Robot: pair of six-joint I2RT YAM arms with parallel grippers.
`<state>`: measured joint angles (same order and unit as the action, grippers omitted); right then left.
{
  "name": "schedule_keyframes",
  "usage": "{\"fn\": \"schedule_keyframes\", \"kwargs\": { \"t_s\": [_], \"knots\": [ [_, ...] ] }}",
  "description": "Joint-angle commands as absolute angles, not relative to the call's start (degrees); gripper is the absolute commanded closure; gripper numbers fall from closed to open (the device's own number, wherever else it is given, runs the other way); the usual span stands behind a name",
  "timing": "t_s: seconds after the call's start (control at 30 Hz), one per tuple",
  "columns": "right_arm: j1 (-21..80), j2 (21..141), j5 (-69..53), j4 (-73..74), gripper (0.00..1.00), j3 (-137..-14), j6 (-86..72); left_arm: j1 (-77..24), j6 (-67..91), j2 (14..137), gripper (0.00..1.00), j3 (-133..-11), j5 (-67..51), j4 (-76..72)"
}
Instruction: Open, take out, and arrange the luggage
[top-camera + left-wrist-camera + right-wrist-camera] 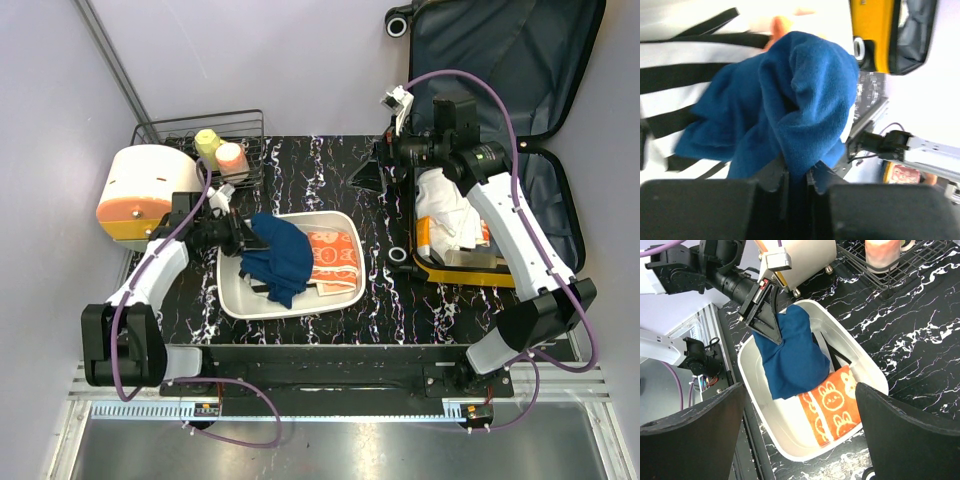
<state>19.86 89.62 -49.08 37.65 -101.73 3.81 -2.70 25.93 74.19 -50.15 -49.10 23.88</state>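
Left hand (796, 175) clenched on blue cloth (790, 100) over white tray (752, 385) with orange towel (832, 402); right hand (800, 440) splayed.

Your top view looks down on the table (330, 170) from high above its near edge. The left wrist camera sits tight against the blue cloth (790, 100), with the luggage (872, 35) at upper right. The right wrist camera sees that cloth from farther off, in the white tray (790, 430).

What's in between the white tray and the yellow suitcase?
Just bare black marbled table, seen in the top view. The white tray and the luggage don't touch.
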Motion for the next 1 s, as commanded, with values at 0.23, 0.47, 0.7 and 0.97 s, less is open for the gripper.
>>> {"fn": "schedule_keyframes", "kwargs": {
  "t_s": [0.23, 0.47, 0.7, 0.97],
  "knots": [
    [19.6, 87.63, -49.66, 39.19, 0.0, -101.95, 5.71, 3.86, 13.18, 68.67, 0.29, -50.8, -38.95, 36.11],
    [18.02, 87.1, -45.8, 42.62, 0.0, -102.22, 7.82, 4.57, 2.13, 58.45, 0.2, -57.82, -19.72, 41.48],
    [12.23, 87.45, -42.1, 45.52, 0.0, -101.43, 8.96, -7.02, -5.81, 63.71, 0.19, -60.04, -24.61, 39.74],
    [0.54, 88.94, -37.89, 51.15, 0.0, -97.74, 12.39, -10.02, -3.16, 76.71, 0.21, -52.55, -21.2, 36.2]
  ]
}}
